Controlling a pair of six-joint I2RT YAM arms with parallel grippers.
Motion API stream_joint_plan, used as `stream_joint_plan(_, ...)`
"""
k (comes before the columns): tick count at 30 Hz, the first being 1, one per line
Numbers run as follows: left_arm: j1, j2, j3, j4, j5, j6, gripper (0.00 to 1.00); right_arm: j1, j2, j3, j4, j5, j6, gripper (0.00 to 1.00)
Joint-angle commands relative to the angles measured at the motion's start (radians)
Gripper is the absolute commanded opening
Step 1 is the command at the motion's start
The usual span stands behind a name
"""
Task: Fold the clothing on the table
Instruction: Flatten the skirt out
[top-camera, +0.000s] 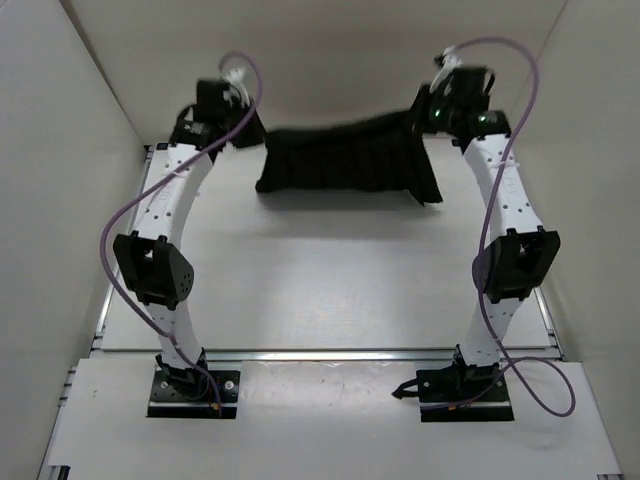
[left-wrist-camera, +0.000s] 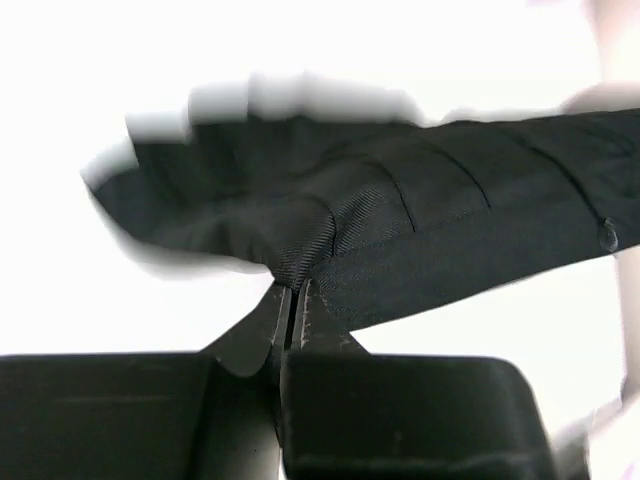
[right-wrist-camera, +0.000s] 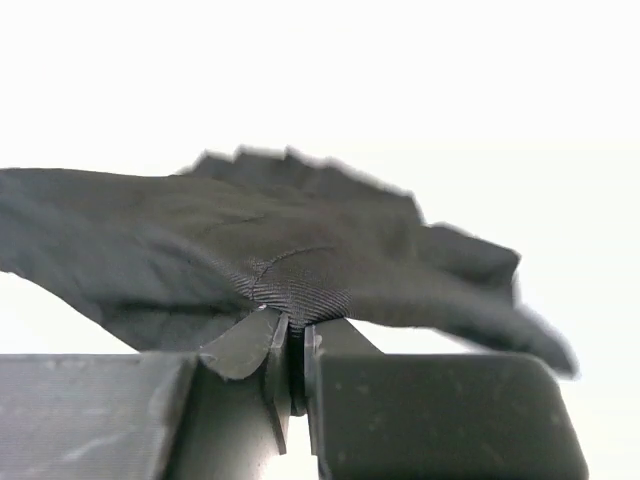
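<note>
Top external view: the clothing (top-camera: 345, 160) is held in the air over the far end of the table (top-camera: 320, 290), spread across the table's width between the two arms, with its pleat-like creases running toward the table's near edge. Left wrist view: the left gripper (left-wrist-camera: 293, 298) is clamped on a pinch of the garment's edge, jaws almost together. Right wrist view: the right gripper (right-wrist-camera: 296, 330) is likewise clenched on a bunch of the black fabric. The garment is raised off the table.
</note>
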Motion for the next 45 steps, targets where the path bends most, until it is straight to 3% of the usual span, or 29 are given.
stream_joint_plan(1,0.058,-0.074,0.333,0.070,-0.067,-0.008,0.00,-0.044,-0.018,0.456,-0.054,0.054,-0.062,0.00)
stream_joint_plan(2,0.085,-0.106,0.295,0.092,-0.012,-0.022,0.00,-0.032,-0.033,0.462,-0.054,0.120,-0.113,0.00)
stream_joint_plan(4,0.066,-0.133,0.244,0.114,-0.048,0.029,0.00,0.009,-0.135,0.356,-0.030,0.215,-0.199,0.00)
stream_joint_plan(6,-0.007,-0.183,0.096,0.088,-0.165,0.130,0.00,0.031,-0.245,0.132,0.013,0.267,-0.245,0.00)
stream_joint_plan(8,-0.078,-0.295,-0.109,0.124,-0.252,0.177,0.00,0.033,-0.391,-0.212,0.084,0.243,-0.234,0.00)
stream_joint_plan(9,-0.094,-0.327,-0.267,0.143,-0.243,0.166,0.00,0.028,-0.424,-0.381,0.099,0.228,-0.224,0.00)
stream_joint_plan(13,-0.101,-0.571,-0.772,0.221,-0.183,0.053,0.00,0.037,-0.588,-0.734,0.115,0.224,-0.181,0.00)
stream_joint_plan(16,-0.146,-0.712,-0.981,0.155,-0.169,-0.010,0.00,0.034,-0.677,-0.926,0.105,0.137,-0.074,0.00)
stream_joint_plan(19,-0.215,-0.838,-1.063,0.070,-0.186,-0.059,0.00,0.118,-0.775,-1.073,0.072,0.126,0.006,0.00)
stream_joint_plan(24,-0.187,-0.943,-1.008,-0.093,-0.139,-0.105,0.00,0.204,-0.861,-1.078,-0.074,0.128,0.111,0.00)
stream_joint_plan(26,-0.146,-0.914,-0.979,-0.081,-0.110,-0.084,0.00,0.165,-0.868,-1.069,-0.059,0.094,0.090,0.00)
stream_joint_plan(28,-0.122,-0.840,-0.964,-0.017,-0.082,-0.074,0.00,0.062,-0.813,-1.049,-0.001,0.009,0.051,0.00)
stream_joint_plan(31,-0.100,-0.699,-0.916,0.032,-0.085,-0.064,0.00,0.010,-0.730,-1.001,0.078,-0.047,0.008,0.00)
stream_joint_plan(36,-0.028,-0.469,-0.786,0.075,-0.028,-0.030,0.00,0.002,-0.483,-0.926,0.188,-0.108,-0.026,0.00)
stream_joint_plan(40,-0.016,-0.349,-0.683,0.111,-0.068,-0.013,0.00,0.008,-0.345,-0.834,0.304,-0.118,-0.023,0.00)
stream_joint_plan(45,0.026,-0.193,-0.420,0.054,-0.031,0.002,0.00,-0.023,-0.177,-0.577,0.265,-0.170,-0.042,0.00)
